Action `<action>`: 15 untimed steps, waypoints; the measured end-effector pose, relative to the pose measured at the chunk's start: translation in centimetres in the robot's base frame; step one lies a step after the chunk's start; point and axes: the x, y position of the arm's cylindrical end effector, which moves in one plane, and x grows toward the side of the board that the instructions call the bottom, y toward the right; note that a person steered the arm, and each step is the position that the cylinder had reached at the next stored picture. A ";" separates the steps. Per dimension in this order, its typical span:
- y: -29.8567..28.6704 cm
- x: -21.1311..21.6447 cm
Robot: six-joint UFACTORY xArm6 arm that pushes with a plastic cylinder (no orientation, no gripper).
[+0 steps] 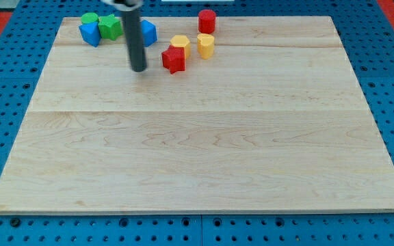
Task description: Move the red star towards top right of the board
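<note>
My tip [138, 69] has bare tabletop [204, 157] toward the view's bottom and left; two yellow blocks [180, 44] [205, 45] (touching or nearly so) and a red cylinder [206, 21] crowd the red star [174, 59].

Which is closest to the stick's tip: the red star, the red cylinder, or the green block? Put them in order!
From my tip:
1. Red star, just to the view's right.
2. Green block, up toward the view's top left.
3. Red cylinder, farthest, toward the view's top right.
</note>
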 end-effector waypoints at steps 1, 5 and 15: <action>2.7 -2.3; 17.1 3.4; 27.8 -3.6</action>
